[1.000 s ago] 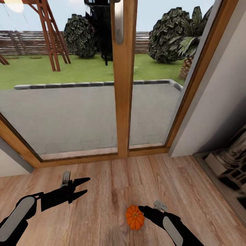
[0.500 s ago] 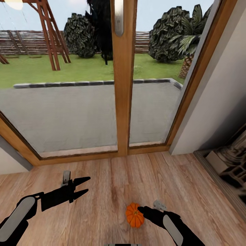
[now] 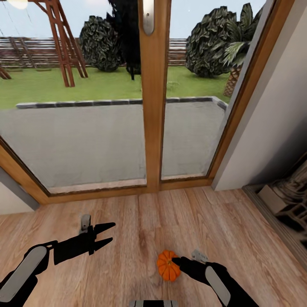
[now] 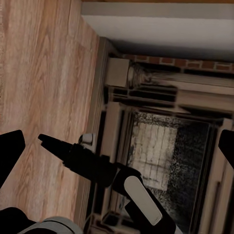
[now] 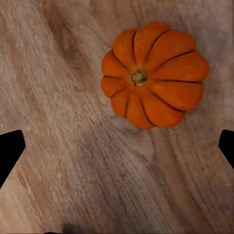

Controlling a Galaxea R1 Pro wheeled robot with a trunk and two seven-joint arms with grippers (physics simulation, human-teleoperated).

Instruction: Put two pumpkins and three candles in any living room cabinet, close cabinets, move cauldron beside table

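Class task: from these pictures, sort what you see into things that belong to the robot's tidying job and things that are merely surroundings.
Belongs to the job:
- pumpkin, on the wooden floor
- right end effector, beside it

Merely surroundings:
- glass patio door
- fireplace
- left end effector, open and idle

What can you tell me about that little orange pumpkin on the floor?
The pumpkin is small, round and bright orange, with deep ribs running out from a short brownish stem at its top. It sits upright, stem up, on the wooden plank floor, a little way in from the glass patio door. The right gripper is open and right beside it; it does not touch the pumpkin. In the right wrist view the pumpkin lies free on the floor.
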